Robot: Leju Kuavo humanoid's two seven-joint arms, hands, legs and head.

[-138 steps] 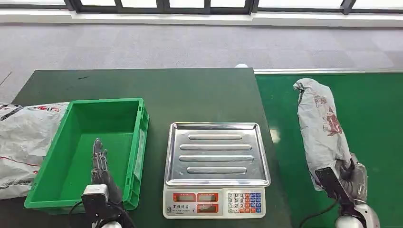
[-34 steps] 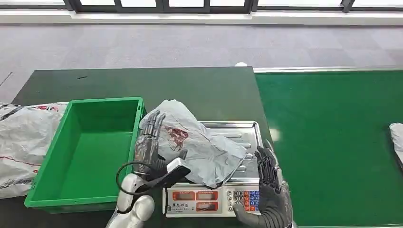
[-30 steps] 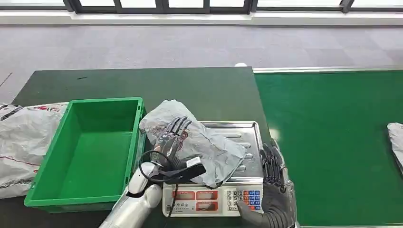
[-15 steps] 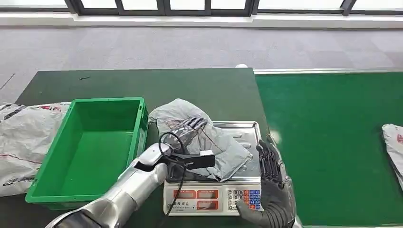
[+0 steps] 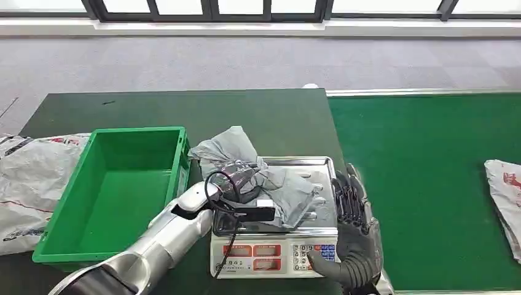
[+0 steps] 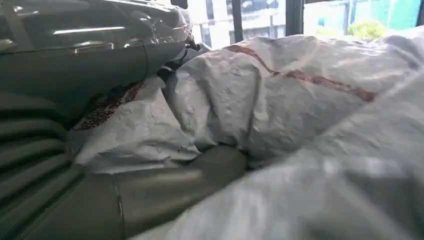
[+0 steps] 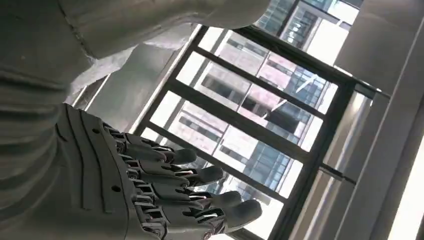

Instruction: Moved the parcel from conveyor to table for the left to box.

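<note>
Meanwhile, the grey parcel (image 5: 258, 175) lay crumpled on the steel pan of the scale (image 5: 319, 169), its upper end spilling off the pan's far-left corner onto the dark green table (image 5: 184, 107) beside the scale. The left hand (image 5: 236, 178) rested on top of the parcel with its fingers curled down into the plastic, gripping it; in the left wrist view the thick thumb (image 6: 165, 187) pressed into the wrinkled wrapping (image 6: 280, 105). The right hand (image 5: 353, 227) stood upright at the scale's right edge, just beside the keypad, fingers (image 7: 200, 175) straight, slightly apart and holding nothing. Left of the scale sat the green crate (image 5: 110, 190), and further left of it lay a white bag (image 5: 27, 184). Right of the scale, on the conveyor (image 5: 424, 184), another parcel (image 5: 507, 196) lay at the picture's edge.
</note>
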